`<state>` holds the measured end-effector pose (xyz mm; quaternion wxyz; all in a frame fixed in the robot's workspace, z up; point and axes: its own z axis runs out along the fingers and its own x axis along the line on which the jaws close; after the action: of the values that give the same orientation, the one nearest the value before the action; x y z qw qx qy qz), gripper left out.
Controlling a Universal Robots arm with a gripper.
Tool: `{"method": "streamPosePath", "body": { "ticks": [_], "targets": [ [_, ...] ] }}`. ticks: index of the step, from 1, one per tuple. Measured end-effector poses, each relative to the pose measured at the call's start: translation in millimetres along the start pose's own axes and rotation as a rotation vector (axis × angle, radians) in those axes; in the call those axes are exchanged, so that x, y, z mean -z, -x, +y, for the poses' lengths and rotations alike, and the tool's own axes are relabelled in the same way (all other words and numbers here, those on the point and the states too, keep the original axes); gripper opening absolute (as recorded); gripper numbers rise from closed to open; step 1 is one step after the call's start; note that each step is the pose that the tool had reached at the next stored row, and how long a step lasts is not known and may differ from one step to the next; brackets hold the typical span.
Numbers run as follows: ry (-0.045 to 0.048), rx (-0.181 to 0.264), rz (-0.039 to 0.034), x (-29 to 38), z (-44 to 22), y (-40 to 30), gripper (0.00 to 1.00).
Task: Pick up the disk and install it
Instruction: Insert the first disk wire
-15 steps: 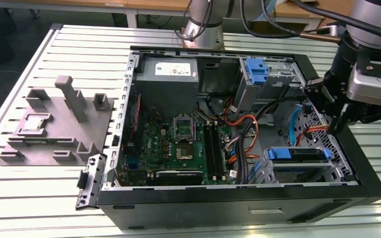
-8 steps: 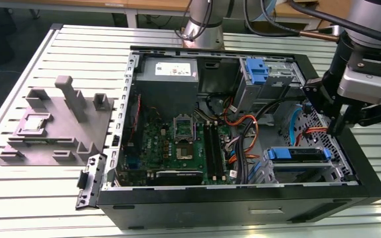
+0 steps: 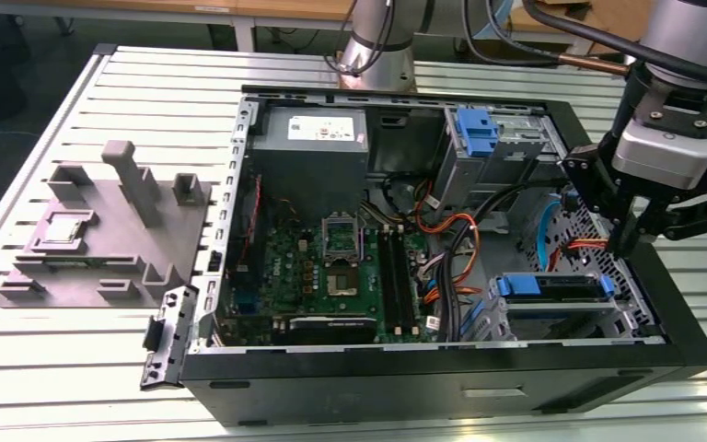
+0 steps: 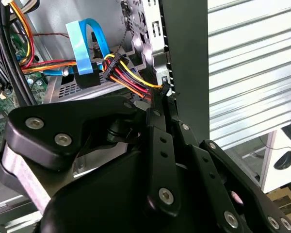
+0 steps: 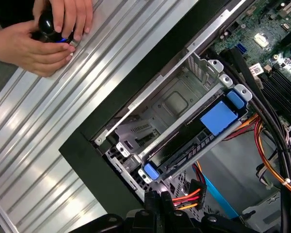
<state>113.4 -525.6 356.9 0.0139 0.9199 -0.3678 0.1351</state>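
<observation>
We see the pincer [image 3: 633,241] pinched shut on the power connector [image 4: 117,68], the disk [image 5: 203,127] just beside it; a slip could snag those wires [image 5: 269,155].

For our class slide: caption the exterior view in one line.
Gripper hangs over the rim of the open computer case, beside the blue-framed disk in its bay.

A slatted metal bench [image 3: 144,83] of pale ribbed strips carries everything here. In the exterior view, an open black computer case [image 3: 452,368] lies on its side over the bench's middle and toward 3 o'clock. A grey moulded fixture block [image 3: 108,230] with upright posts sits at 9 o'clock, just beside the case. In the first wrist view, a person's hands [image 5: 43,34] rest on the slats [image 5: 53,126], holding a small dark object [image 5: 51,22].
</observation>
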Motion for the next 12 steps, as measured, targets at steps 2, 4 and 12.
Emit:
{"method": "streamPosePath", "body": {
  "ticks": [2,4,12],
  "targets": [
    [0.0003,-0.001,0.0001,0.0,-0.1,0.0,0.16],
    [0.0005,-0.002,0.0001,0.0,0.0,0.0,0.16],
    [0.031,-0.115,0.0089,-0.2,-0.1,0.1,0.16]
  ]
}}
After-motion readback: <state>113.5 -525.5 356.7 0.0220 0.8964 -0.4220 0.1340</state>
